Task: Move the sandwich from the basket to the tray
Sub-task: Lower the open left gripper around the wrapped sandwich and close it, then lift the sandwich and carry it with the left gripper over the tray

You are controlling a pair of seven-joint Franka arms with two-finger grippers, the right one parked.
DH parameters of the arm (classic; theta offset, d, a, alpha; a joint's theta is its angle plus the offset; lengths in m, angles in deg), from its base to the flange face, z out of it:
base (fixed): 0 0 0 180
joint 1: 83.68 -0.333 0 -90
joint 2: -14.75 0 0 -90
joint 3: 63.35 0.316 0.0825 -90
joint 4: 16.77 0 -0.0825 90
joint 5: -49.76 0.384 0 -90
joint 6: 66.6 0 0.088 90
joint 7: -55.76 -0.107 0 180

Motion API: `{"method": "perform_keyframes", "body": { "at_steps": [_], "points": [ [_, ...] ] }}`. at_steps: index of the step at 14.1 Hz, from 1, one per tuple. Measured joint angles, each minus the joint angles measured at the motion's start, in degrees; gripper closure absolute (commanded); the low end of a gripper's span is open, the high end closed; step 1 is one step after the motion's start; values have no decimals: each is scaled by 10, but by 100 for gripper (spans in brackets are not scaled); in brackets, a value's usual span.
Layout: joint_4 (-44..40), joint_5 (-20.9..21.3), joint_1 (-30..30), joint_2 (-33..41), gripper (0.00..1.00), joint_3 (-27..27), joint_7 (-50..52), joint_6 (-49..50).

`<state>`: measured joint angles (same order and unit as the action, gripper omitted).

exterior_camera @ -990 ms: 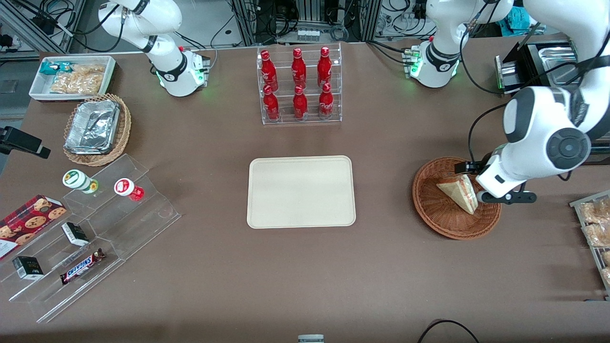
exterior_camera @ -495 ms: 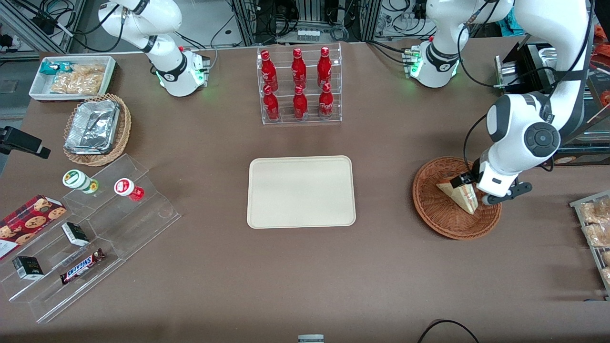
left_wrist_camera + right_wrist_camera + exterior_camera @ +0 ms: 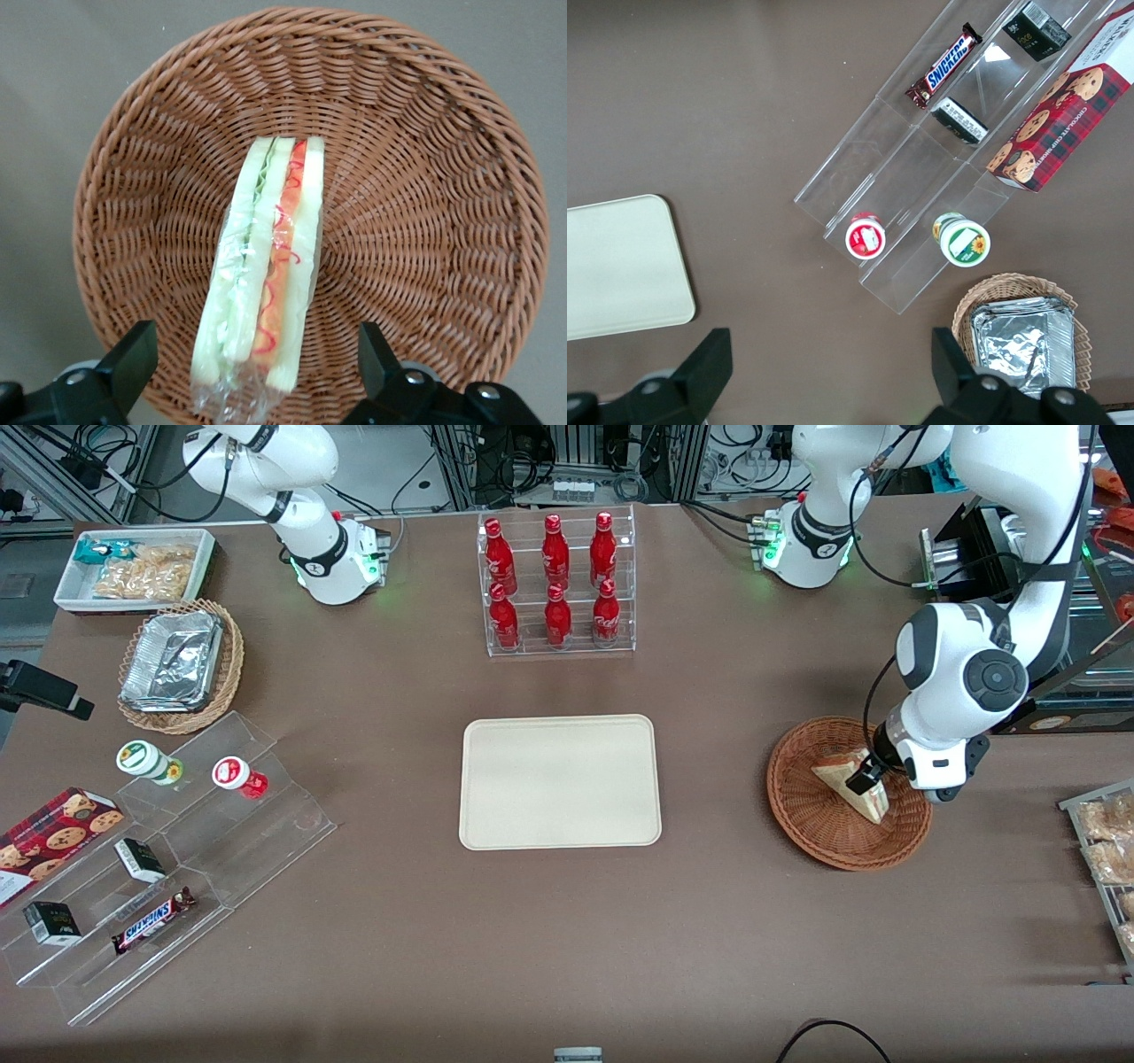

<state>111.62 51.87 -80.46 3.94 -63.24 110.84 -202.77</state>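
Observation:
The wrapped sandwich (image 3: 840, 781) lies in the reddish-brown wicker basket (image 3: 817, 840) toward the working arm's end of the table. In the left wrist view the sandwich (image 3: 266, 266) stands on edge on the basket's weave (image 3: 425, 221), showing its green, pink and red layers. My left gripper (image 3: 873, 778) hangs just above it, open. Its two fingers (image 3: 133, 359) stand wide on either side of the sandwich's wrapped end, with a gap to the bread on each side. The cream tray (image 3: 560, 781) lies flat at the table's middle with nothing on it.
A clear rack of red bottles (image 3: 556, 584) stands farther from the front camera than the tray. Packaged snacks (image 3: 1107, 841) lie beside the basket at the table's edge. Toward the parked arm's end are acrylic steps with snacks (image 3: 159, 868), a tan basket of foil trays (image 3: 177, 664) and a white bin (image 3: 133, 567).
The left arm's wrist has turned and come down over the basket. The gripper now sits straddling the sandwich's end. The sandwich has not moved.

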Motion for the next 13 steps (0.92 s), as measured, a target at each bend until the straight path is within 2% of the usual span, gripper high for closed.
{"method": "perform_keyframes", "body": {
  "at_steps": [1,2,3,4,8,13],
  "points": [
    [6,0,0,-6,17,0,5,-12],
    [11,-1,0,-13,61,0,11,-22],
    [14,-1,0,-18,88,0,23,-28],
    [16,-1,0,-24,96,0,36,-29],
    [6,0,1,-26,100,-2,25,-10],
    [-139,0,11,-14,98,-22,-141,229]
  ]
}}
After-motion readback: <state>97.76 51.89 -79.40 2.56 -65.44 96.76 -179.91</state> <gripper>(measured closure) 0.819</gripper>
